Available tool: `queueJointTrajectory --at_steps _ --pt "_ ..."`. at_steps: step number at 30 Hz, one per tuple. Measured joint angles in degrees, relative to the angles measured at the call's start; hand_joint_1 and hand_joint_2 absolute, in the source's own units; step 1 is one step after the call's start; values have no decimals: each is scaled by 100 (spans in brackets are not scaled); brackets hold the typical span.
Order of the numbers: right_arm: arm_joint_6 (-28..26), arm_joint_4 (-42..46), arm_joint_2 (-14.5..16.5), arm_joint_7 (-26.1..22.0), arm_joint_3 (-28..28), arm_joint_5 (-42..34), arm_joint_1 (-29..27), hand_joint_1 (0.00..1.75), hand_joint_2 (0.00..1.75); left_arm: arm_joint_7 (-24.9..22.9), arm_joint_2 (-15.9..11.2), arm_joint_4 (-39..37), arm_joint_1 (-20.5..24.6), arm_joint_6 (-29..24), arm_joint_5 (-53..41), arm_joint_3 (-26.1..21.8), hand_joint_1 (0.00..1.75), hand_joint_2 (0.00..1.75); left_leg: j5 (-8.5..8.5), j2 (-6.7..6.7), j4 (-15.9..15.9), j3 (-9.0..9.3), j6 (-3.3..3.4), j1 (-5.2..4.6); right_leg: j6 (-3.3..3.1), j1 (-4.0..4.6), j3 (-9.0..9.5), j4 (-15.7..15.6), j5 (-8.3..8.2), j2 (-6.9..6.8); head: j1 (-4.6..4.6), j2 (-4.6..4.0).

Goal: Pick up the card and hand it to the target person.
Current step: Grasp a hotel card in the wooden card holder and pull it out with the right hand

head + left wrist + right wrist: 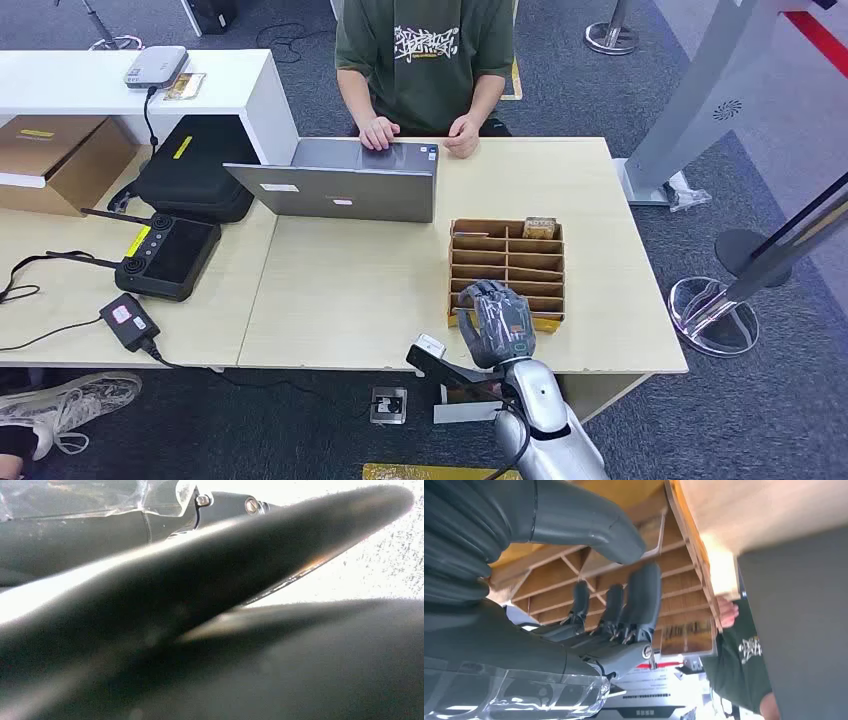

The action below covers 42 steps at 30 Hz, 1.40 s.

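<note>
Brown wood makes up the box [507, 268] on the pale table [350, 300]. It has many thin slots, one behind the other. The card [540, 228] stands in the far slot on the right, the slot closest to the person [425, 60] in the green shirt. That person sits behind a grey laptop [345, 185] with both hands by it.

The right hand [495, 322] hangs over the near end of the box, well apart from the card. In the right wrist view its fingers [644, 600] are spread and a little bent, reaching toward the slots, and they hold nothing. The thumb [589, 525] sticks out on the other side.

So the job looks like it has only begun. The card is not picked up yet. I think the hand has to go farther along the box, pinch the card, lift it out, and then pass it over to the person.

Some things are hard to see. The card is small, though much of its face sticks out of the slot. The left wrist view is dark and blurry, so I cannot tell if the left hand is open or closed.
</note>
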State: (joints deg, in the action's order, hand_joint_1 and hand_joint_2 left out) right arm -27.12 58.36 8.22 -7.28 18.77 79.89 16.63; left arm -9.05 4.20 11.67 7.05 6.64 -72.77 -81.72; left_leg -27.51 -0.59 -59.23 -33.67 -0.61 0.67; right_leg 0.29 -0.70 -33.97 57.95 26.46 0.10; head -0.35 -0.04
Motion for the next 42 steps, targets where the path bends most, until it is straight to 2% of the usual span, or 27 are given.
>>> queueJointTrajectory --at_steps 7,14,18,23,27,31,37,42 --pt "20 -302 -36 136 232 202 126 137 175 0 0 0 1 0 19 0 0 0 0 1 0 3 0 0 0 0 1 0 0 1 1 0" --pt "-168 -695 -95 212 437 244 323 136 175 -2 -2 0 3 0 -14 0 0 0 0 2 0 15 0 0 0 0 11 0 0 3 0 0" --pt "-297 -770 -121 178 477 189 364 129 175 -2 -2 0 3 0 -33 0 0 0 0 2 0 17 0 0 0 0 14 0 0 3 0 0" --pt "-502 -717 -189 112 483 203 366 137 175 0 -2 0 2 0 -60 0 0 0 0 2 -1 16 0 0 0 0 14 0 -1 2 0 0" --pt "-521 -376 -332 52 483 249 350 137 175 10 -2 0 -2 0 -42 0 0 0 0 1 -1 11 0 -2 1 -2 11 0 -1 1 0 0" --pt "-300 385 -551 32 483 266 419 138 175 23 -2 0 -18 0 -18 0 0 0 0 1 -2 8 0 -3 2 -2 7 0 -3 2 0 0" --pt "38 1382 -935 19 461 260 778 137 175 41 -7 0 -55 0 -11 0 0 0 1 2 -3 9 1 -3 4 -3 6 0 -4 3 1 0" --pt "273 1892 -1114 -65 352 123 1085 136 175 42 -9 0 -64 0 -12 0 0 0 1 2 -3 9 1 -3 3 -2 6 0 -5 5 0 0"
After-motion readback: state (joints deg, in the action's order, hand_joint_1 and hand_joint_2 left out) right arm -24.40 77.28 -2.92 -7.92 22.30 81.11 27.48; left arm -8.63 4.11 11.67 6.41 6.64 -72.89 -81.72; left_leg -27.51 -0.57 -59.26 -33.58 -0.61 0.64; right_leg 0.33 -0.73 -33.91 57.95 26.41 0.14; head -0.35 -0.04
